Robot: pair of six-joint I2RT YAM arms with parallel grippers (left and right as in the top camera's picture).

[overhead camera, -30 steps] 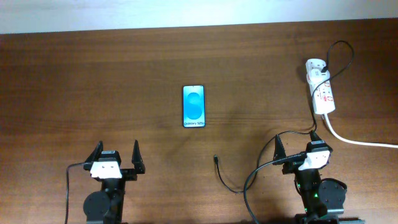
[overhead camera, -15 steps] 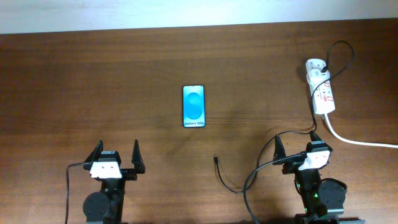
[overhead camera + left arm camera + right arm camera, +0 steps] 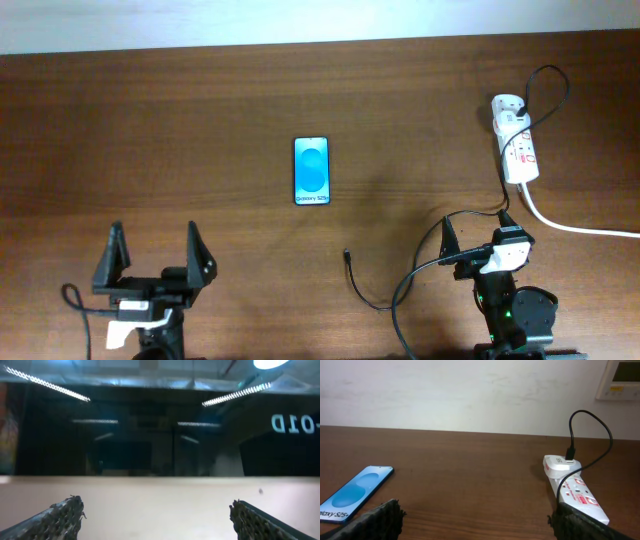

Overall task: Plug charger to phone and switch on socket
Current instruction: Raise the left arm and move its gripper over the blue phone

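The phone [image 3: 311, 171] lies face up in the middle of the table, blue screen lit; it also shows at the lower left of the right wrist view [image 3: 354, 495]. The thin black charger cable [image 3: 366, 291] curls on the table with its connector tip [image 3: 346, 254] free, below and right of the phone. The white socket strip [image 3: 515, 145] lies at the far right with a black plug in it, and shows in the right wrist view [image 3: 575, 491]. My left gripper [image 3: 153, 257] is open and empty, raised at the front left. My right gripper [image 3: 477, 230] is open and empty at the front right.
The strip's thick white cord [image 3: 580, 228] runs off the right edge. Thicker black robot cables [image 3: 405, 295] loop beside the right arm base. The left wrist view points up at a wall and ceiling lights [image 3: 240, 394]. A wall panel [image 3: 623, 377] shows behind the table.
My left arm has lifted, its fingers now higher and wider in the overhead view. The right arm, phone, cable and strip have not moved.
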